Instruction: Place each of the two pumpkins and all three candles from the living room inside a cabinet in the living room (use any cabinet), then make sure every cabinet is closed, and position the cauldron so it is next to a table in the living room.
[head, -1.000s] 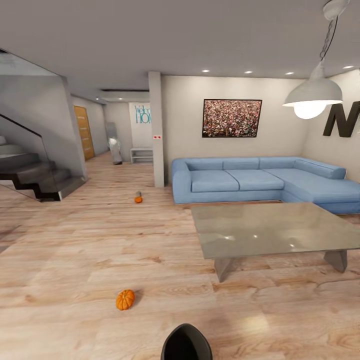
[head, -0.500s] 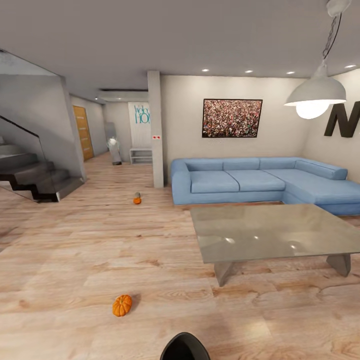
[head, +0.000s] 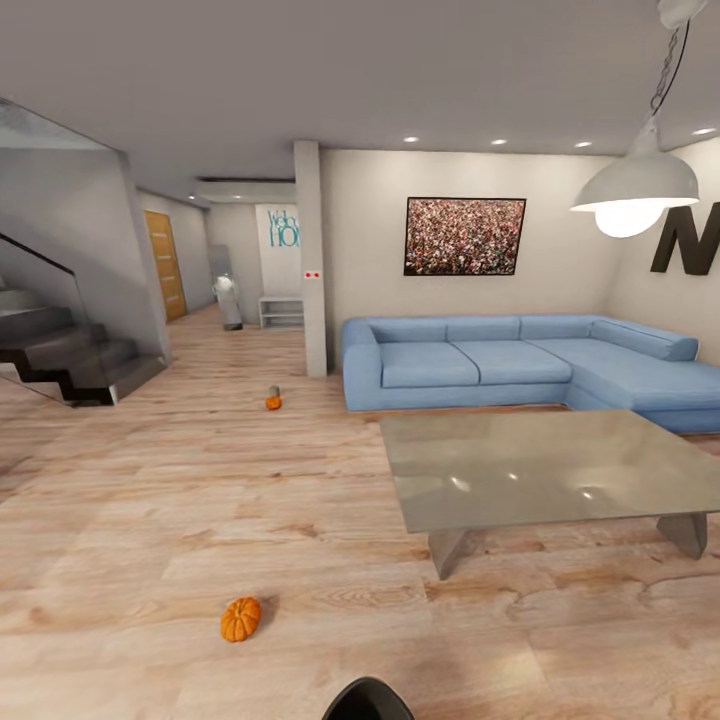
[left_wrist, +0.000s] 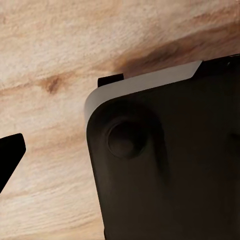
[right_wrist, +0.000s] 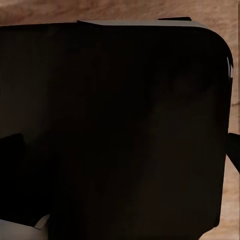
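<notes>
head view forward across room, wrist views close above floor

Two pumpkins on the floor: one close by, one farther off with a single grey candle right behind it. One blue sofa, one glass table, one hanging lamp, one framed picture, one staircase.

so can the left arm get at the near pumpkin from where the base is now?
Probably not yet. The near pumpkin lies on the bare wood floor well ahead of the robot, with nothing between them. The left wrist view shows floor and the robot's dark body, no pumpkin, so the base likely has to close in first.
</notes>
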